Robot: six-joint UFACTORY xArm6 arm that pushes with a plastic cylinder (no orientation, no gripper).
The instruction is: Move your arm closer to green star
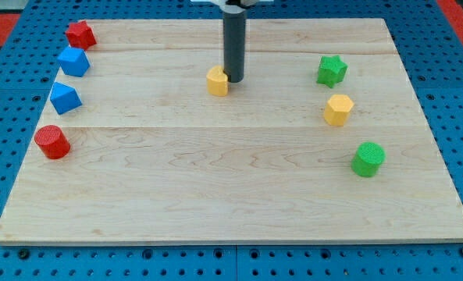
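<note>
Heading: right across the board toward the green star (pixel 332 70), which sits near the view's top right, well apart from my tip (pixel 235 80)
tip: low end of the dark rod, planted near top centre, touching or just beside the small yellow block (pixel 217 81) on its right side
claw: none on this rig, just a bare rod, so nothing to open, close or hold
target: green star upright on the wooden board (pixel 215 195), nothing touching it
neighbours: yellow hexagon (pixel 338 109) just below the star toward the view's bottom; green cylinder (pixel 368 159) further down near the right edge
left side: red block (pixel 80 34), two blue blocks (pixel 73 61) (pixel 64 97) and a red cylinder (pixel 53 142) along the left edge, irrelevant to this move
path: lane between tip and star looks clear, my read
how: slide straight toward the view's right, roughly level, leaving the yellow block behind since it's on the far side
stop: pull up just short of the star's left side; task is approach only, so no shove
risk: drifting toward the view's bottom would clip the yellow hexagon; overshoot would nudge the star toward the board's edge
</note>
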